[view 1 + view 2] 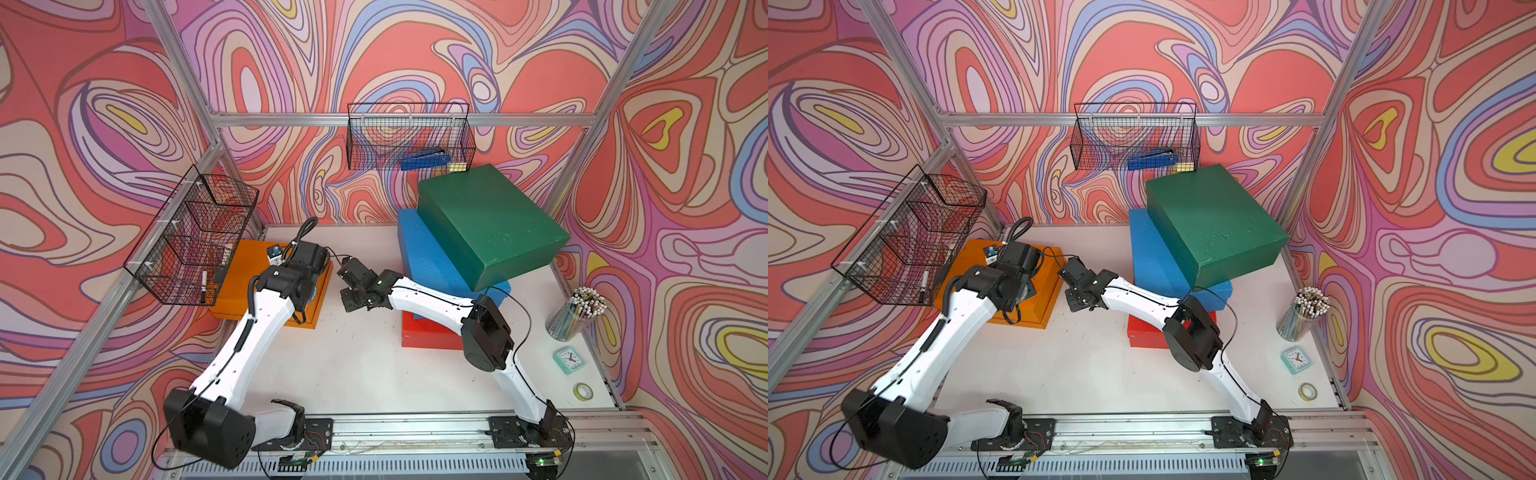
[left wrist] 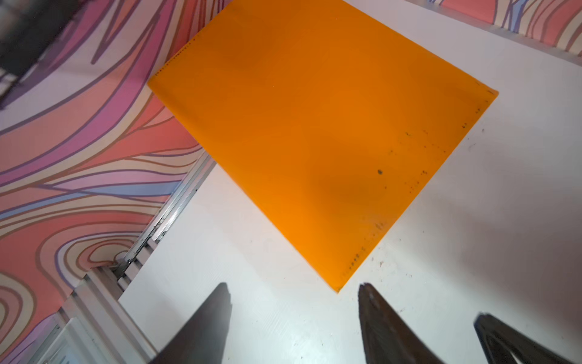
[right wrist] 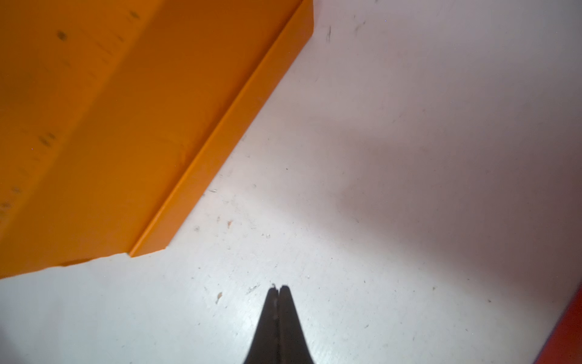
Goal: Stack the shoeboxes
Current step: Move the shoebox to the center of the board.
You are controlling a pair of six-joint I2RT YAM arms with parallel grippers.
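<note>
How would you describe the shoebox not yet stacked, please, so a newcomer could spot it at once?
Find the black wire basket hanging on the left. Beneath it, on the white table, lies the orange shoebox. It sits alone, whereas the red shoebox, blue shoebox and green shoebox are piled together opposite.

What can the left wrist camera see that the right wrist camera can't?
Only the left wrist view: the swirly wall, a metal frame rail, nearly all of the orange shoebox lid top, and the left end effector with its fingers spread apart.
Only the right wrist view: that box's long side wall, a sliver of the red shoebox at the picture's edge, and the right end effector pinched shut, holding nothing.
Both: the orange shoebox and the white table.
</note>
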